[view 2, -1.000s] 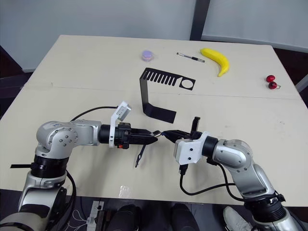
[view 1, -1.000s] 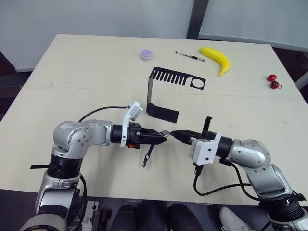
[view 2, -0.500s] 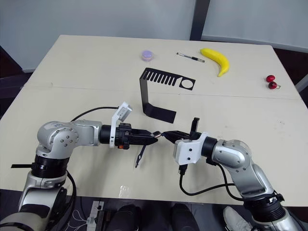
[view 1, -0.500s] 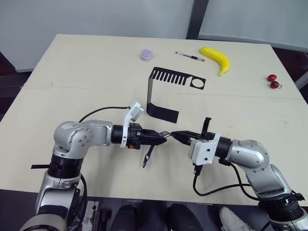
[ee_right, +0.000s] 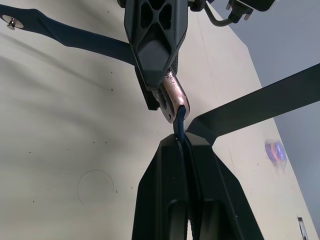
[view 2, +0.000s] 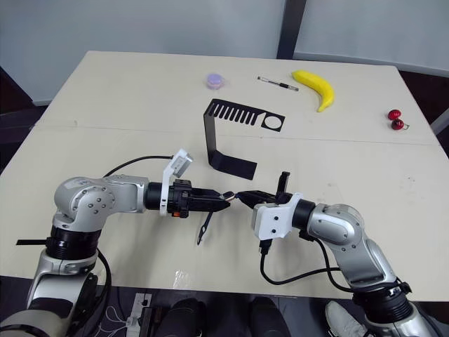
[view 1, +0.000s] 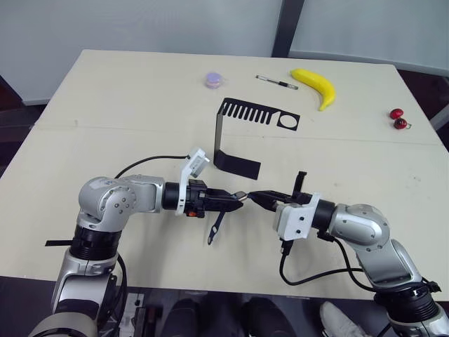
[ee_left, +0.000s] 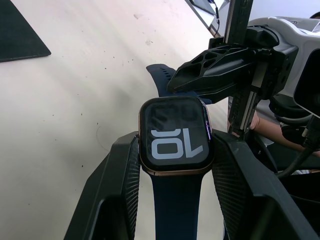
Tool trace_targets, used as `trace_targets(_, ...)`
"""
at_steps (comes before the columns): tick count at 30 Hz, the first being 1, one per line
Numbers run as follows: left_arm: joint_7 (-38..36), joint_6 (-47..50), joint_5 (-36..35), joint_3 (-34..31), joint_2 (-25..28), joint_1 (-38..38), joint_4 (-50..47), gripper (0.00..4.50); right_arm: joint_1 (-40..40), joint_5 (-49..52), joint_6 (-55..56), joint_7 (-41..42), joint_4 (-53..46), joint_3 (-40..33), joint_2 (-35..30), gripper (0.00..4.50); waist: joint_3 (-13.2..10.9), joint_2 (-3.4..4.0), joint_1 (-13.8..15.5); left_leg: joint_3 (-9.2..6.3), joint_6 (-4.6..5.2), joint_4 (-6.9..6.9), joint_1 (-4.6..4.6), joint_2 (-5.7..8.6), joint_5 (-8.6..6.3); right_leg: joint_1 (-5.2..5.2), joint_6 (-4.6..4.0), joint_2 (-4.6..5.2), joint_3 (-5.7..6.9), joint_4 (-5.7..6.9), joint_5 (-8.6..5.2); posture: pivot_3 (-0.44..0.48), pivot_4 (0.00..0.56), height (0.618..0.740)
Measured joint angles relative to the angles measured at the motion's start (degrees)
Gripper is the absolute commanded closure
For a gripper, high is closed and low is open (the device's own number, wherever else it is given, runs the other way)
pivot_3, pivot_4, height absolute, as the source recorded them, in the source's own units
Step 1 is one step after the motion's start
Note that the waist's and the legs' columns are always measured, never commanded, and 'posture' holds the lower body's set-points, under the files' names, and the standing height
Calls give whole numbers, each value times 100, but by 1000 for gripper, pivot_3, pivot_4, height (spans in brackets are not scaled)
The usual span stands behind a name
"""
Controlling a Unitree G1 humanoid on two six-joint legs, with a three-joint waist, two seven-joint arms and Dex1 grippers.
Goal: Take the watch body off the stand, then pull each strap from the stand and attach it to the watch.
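Left gripper (view 1: 237, 202) reaches rightward, fingers (ee_left: 120, 185) clamped on the watch body (ee_left: 173, 136), one strap (view 1: 216, 227) hanging below. Right gripper (view 1: 259, 198) meets it, fingers pinching the second strap (ee_right: 179, 120) against the case. Arms unchanged since earlier. Stand (view 1: 242, 133) just behind; open surface (view 1: 126, 119) all around.

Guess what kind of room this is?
Probably an office or lab test room, not a home: a plain beige table by grey wall panels, with assorted props laid out, a banana, cherries, a pen and a black stand.
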State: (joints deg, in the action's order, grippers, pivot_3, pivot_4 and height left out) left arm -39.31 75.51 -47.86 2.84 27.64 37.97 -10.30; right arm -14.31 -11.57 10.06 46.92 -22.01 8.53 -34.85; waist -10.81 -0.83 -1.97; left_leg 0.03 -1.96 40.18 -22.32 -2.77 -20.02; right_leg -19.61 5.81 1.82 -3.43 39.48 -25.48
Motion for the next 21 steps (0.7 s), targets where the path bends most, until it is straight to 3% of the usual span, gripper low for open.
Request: trace_targets(21,171,128,76,-15,-158,12,-7,2908,13,-83,2,-1,44,4,17,4500,0,0,-1,0,0,0,0,0,0,0,0,0,0,0,0,0,150,740)
